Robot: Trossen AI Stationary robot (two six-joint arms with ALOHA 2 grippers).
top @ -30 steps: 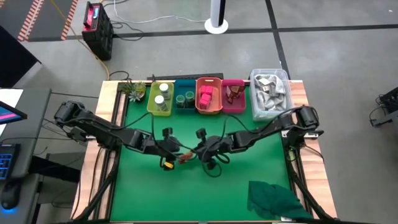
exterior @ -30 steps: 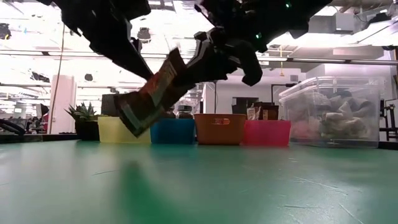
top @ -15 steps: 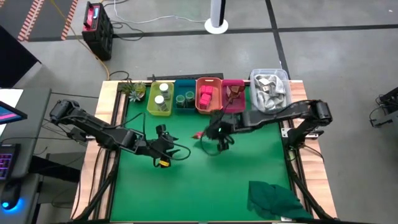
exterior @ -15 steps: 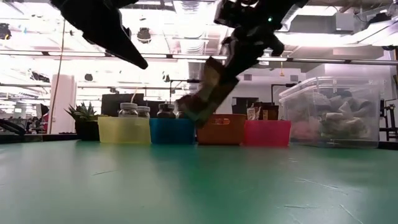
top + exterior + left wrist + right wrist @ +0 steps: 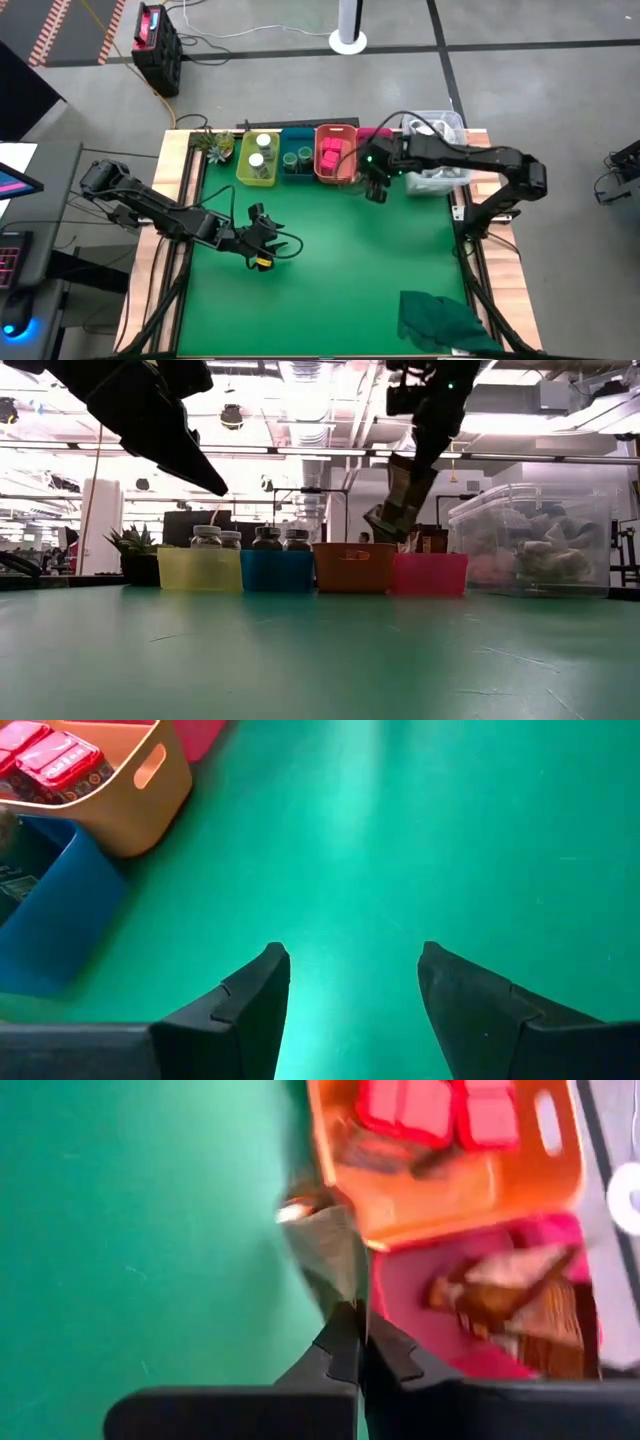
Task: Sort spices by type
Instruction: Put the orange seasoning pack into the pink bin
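Near the top middle of the high view, the pink bin point(image 5: 375, 150) sits past the orange bin point(image 5: 335, 155), so the right gripper point(image 5: 375, 185), pinching a brown packet point(image 5: 398, 500), should go over the pink one before letting go, while the left gripper point(image 5: 262, 243) waits open at lower left.

so the right claw point(image 5: 372, 187) carried the brown packet point(image 5: 400, 500) from mid-surface over to the pink bin point(image 5: 378, 133), left claw point(image 5: 262, 232) let go and backed off
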